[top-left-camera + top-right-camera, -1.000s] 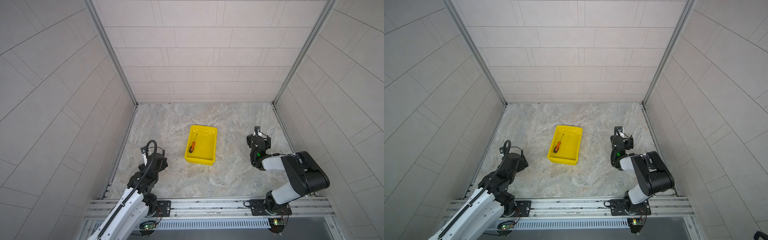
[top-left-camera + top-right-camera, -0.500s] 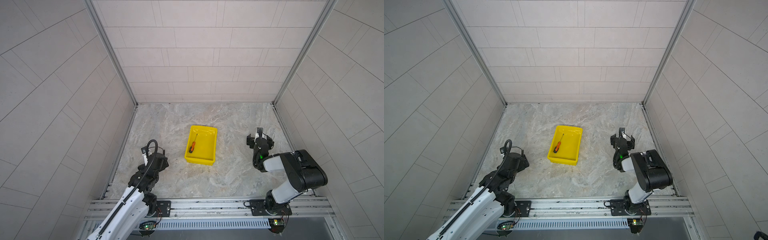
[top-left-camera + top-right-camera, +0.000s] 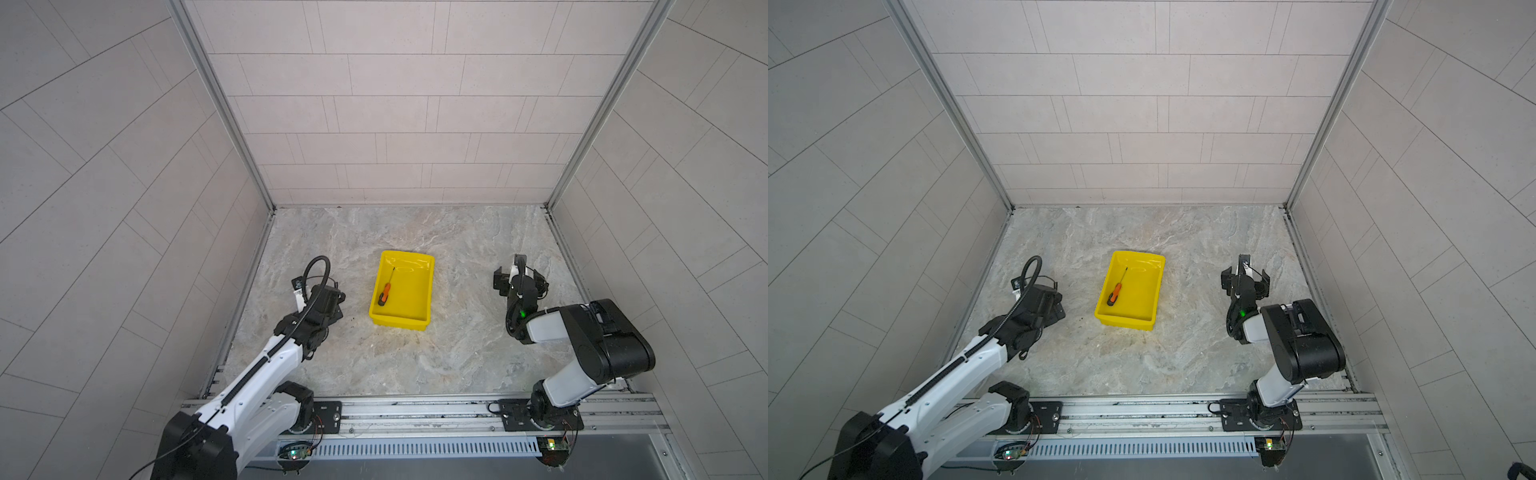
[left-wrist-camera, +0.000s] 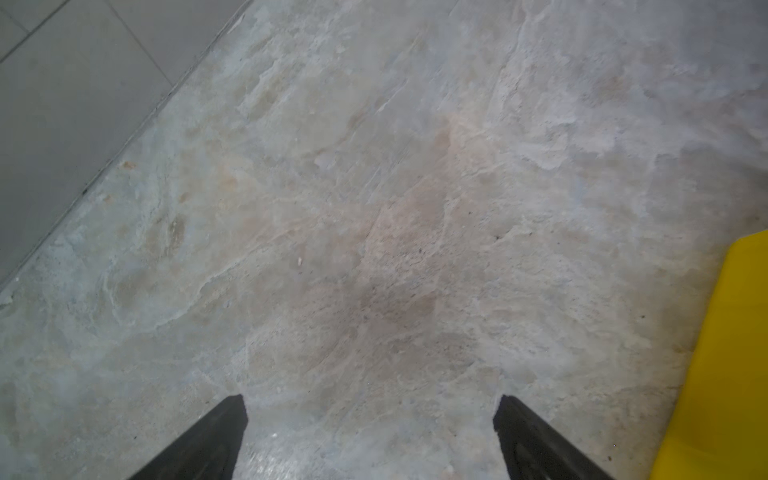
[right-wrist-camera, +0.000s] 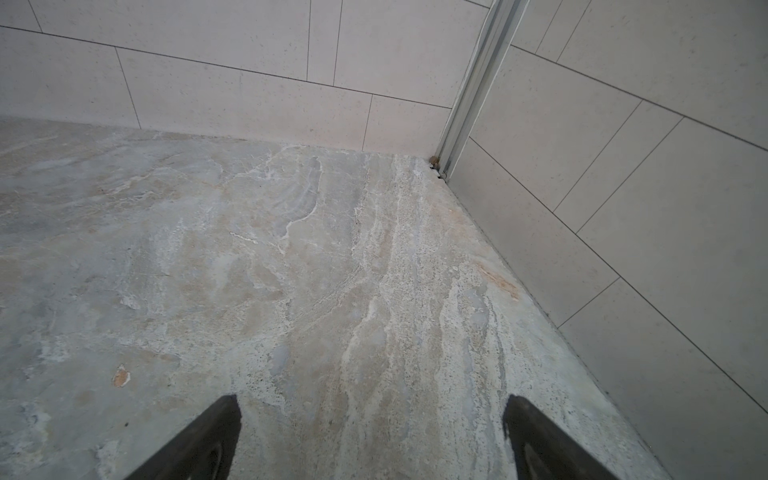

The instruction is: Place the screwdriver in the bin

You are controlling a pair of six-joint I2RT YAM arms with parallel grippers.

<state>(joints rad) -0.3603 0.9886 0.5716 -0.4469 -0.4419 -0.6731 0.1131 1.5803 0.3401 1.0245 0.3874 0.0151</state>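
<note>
Two hands (image 4: 370, 399) (image 5: 372, 399) gape; one screwdriver (image 3: 385, 291) in one bin (image 3: 409, 301).

Bin (image 3: 409, 297) (image 3: 1140, 297): bright yellow plastic, smooth; gleams glossy inside, with white glare by the far wall in both top views.

Screwdriver (image 3: 387, 287): orange handle of plastic look, black butt, thin dark metal shaft.

Table (image 5: 291, 270): stone-look slab, grey-beige and veined; looks matt, faintly rough and pitted in both wrist views.

Walls (image 5: 249, 37): pale tile-look panels, matt, finely speckled, with thin dark joints.

Corner post (image 5: 478, 75) and front rail (image 3: 415, 409): bare silvery metal with a dull sheen.

Left gripper (image 4: 370, 401) and right gripper (image 5: 372, 401): matt black fingers (image 4: 216, 436).

Left arm (image 3: 270, 365) and right arm (image 3: 602, 349): smooth white shells with a mild sheen, black housings near matt.
</note>
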